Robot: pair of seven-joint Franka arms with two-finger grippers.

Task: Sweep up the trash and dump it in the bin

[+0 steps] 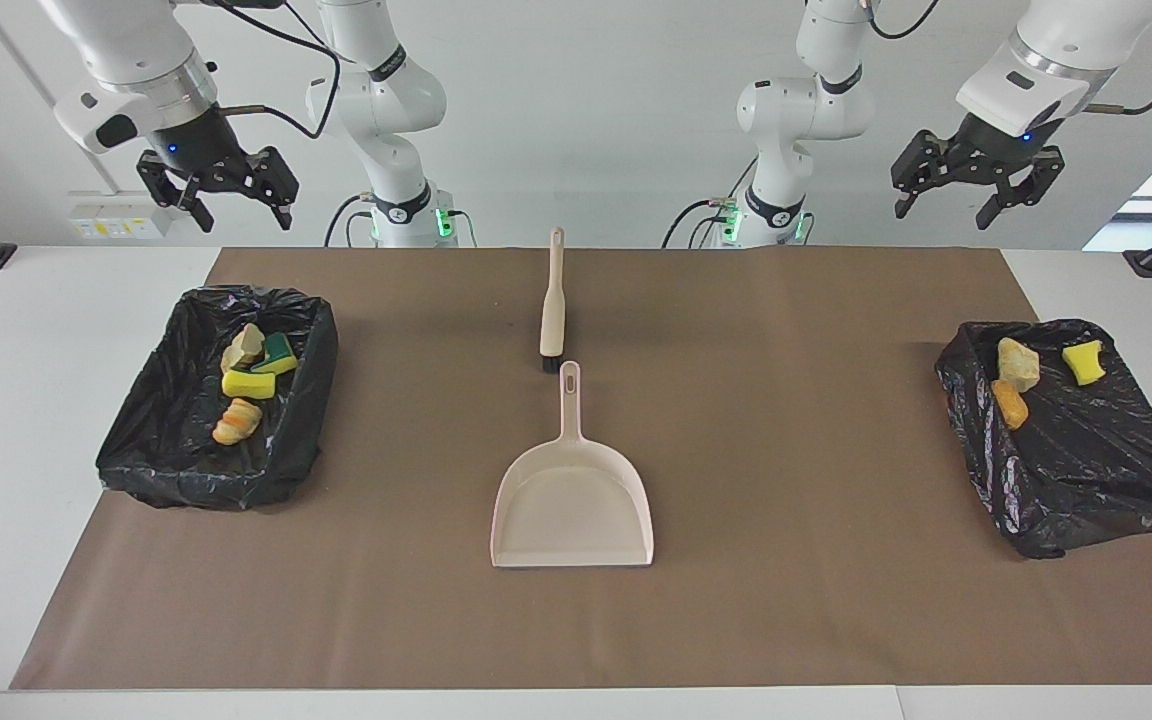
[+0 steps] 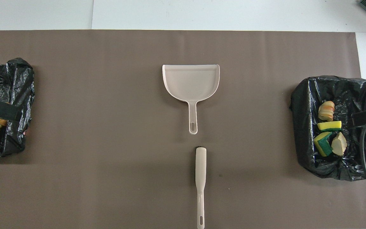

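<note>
The trash is lying in two black-lined bins: four scraps [image 1: 248, 381] at the right arm's end, three scraps [image 1: 1026, 375] at the left arm's. Both the left gripper [image 1: 979, 195] and right gripper [image 1: 221, 195] are hanging raised, jaws wide and holding nothing.

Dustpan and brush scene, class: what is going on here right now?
Nothing is being handled. The dustpan and brush lie untouched mid-table. All the trash already sits in the two black-lined bins, four scraps in one, three in the other. The left tool and right tool hang open, raised above the bins' ends of the table.
</note>
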